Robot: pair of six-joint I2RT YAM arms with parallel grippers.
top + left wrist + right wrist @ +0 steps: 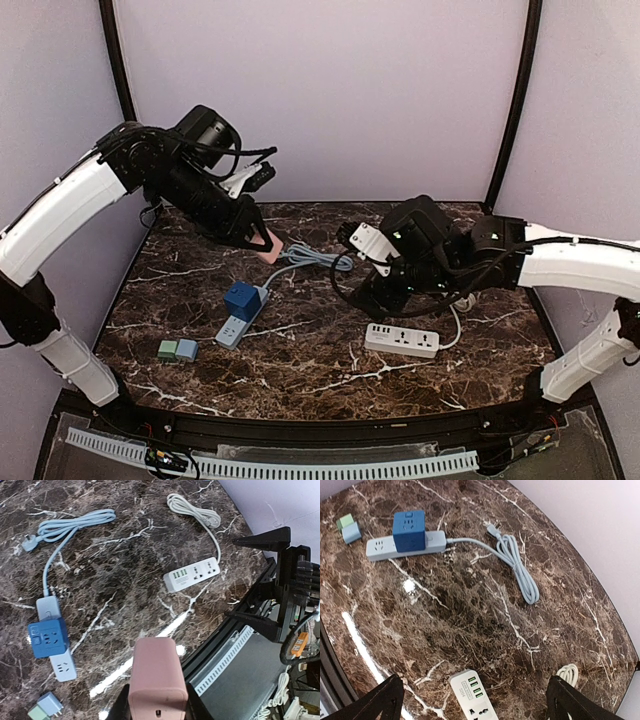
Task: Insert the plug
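Pink plug [158, 672] clamped in left end effector [158, 704]; right end effector [475, 679] spread wide.

Bright and even, lit from overhead. Only soft, faint shadows under the white power strip [402, 340]. White glare streaks on the polished desk [130, 570] in the left wrist view, and a small hot spot in the right wrist view. Sharp nearly throughout, slightly soft on the pink plug [157, 680] nearest the lens. Wide-angle bowing toward the edges of both wrist views.
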